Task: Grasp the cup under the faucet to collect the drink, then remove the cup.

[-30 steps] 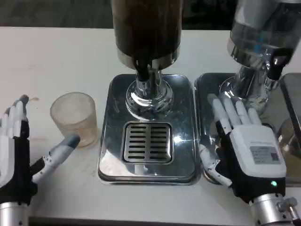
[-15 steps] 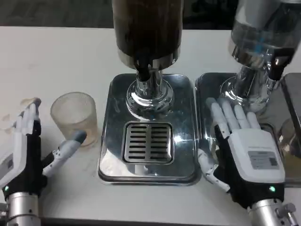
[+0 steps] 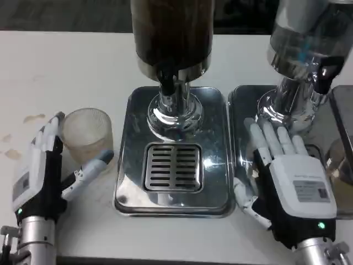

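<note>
1. Left hand [image 3: 41, 171] — still on edge, since a second ago brought down from the surface's near left corner to flank the cup [image 3: 86, 138]; fingers [image 3: 48, 132] spread wide along the cup's left side, thumb reaching under its near right, not seen to close on it.
2. Cup — translucent, frosted, squat cylinder with a thick rim; standing upright on the white surface [image 3: 66, 66] just left of the drip tray [image 3: 212, 154], unmoved over the last second and not yet under the faucet [image 3: 166, 83].
3. Meaning for the task — judged as the approach ending and the grasp about to begin; carrying the cup rightwards onto the grille [image 3: 174, 165] remains to be done.
4. Dispenser [image 3: 172, 33] — dark cylindrical tank on a polished chrome pedestal, black faucet at its front; tray of mirror-bright steel, rounded rectangle, slotted grille at its near half.
5. Right hand [image 3: 287, 176] — flat, palm down, fingers extended and empty, above a second steel tray [image 3: 242, 105] near the surface's right edge — almost unchanged.
6. Second dispenser [image 3: 306, 44] — clear tank, chrome base.
</note>
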